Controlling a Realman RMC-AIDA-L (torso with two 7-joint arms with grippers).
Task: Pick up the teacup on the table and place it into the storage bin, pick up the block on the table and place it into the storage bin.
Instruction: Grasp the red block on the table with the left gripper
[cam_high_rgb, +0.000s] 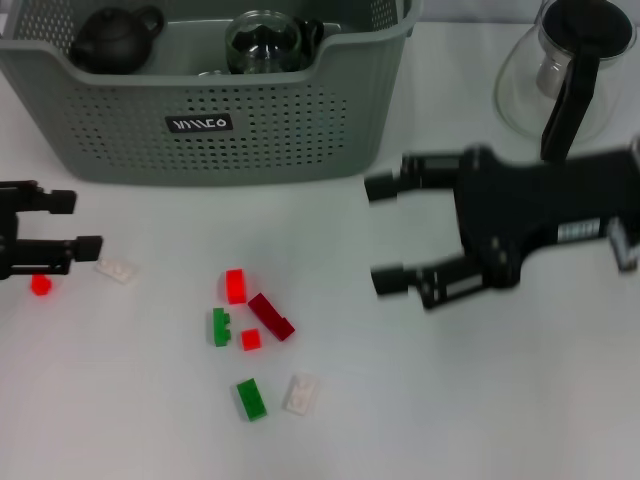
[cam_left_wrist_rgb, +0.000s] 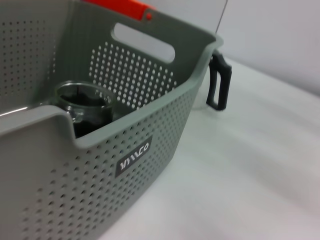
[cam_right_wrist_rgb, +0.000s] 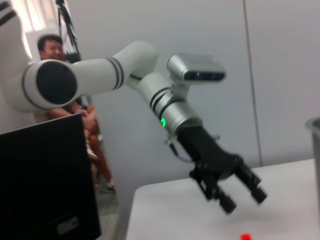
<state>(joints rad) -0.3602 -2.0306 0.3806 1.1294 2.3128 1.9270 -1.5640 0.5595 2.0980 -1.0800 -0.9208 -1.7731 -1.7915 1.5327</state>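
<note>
**Both tools spread and empty over the table, blocks still lying loose**

The storage bin (cam_high_rgb: 200, 110) stands at the far side of the white table (cam_high_rgb: 450, 400), its dipped front rim and small black label facing the robot. Inside it, in the head view, sit a dark teapot (cam_high_rgb: 115, 40) toward the left and a clear glass cup (cam_high_rgb: 263, 42) near the middle; the left wrist view shows the same glass cup (cam_left_wrist_rgb: 87, 107) just behind the dipped rim of the bin (cam_left_wrist_rgb: 150, 115).

The right tool (cam_high_rgb: 385, 232) hovers to the right of the bin's front corner, its two fingers spread wide apart with nothing between them. It is blurred in the head view. Behind it, at the far right, stands a clear glass pot (cam_high_rgb: 560, 75) with a black handle.

The left tool (cam_high_rgb: 85, 222) is at the left edge of the table, fingers apart and holding nothing. The right wrist view shows it (cam_right_wrist_rgb: 242, 192) from across the table, fingers parted above the surface.

Just beside the left tool lie a small red block (cam_high_rgb: 40, 285) and a white block (cam_high_rgb: 116, 269). Near the middle of the table is a loose cluster: a red block (cam_high_rgb: 235, 285), a dark red block (cam_high_rgb: 271, 316), a green block (cam_high_rgb: 221, 327), a small red cube (cam_high_rgb: 250, 340), a second green block (cam_high_rgb: 251, 399) and a second white block (cam_high_rgb: 300, 393).
</note>
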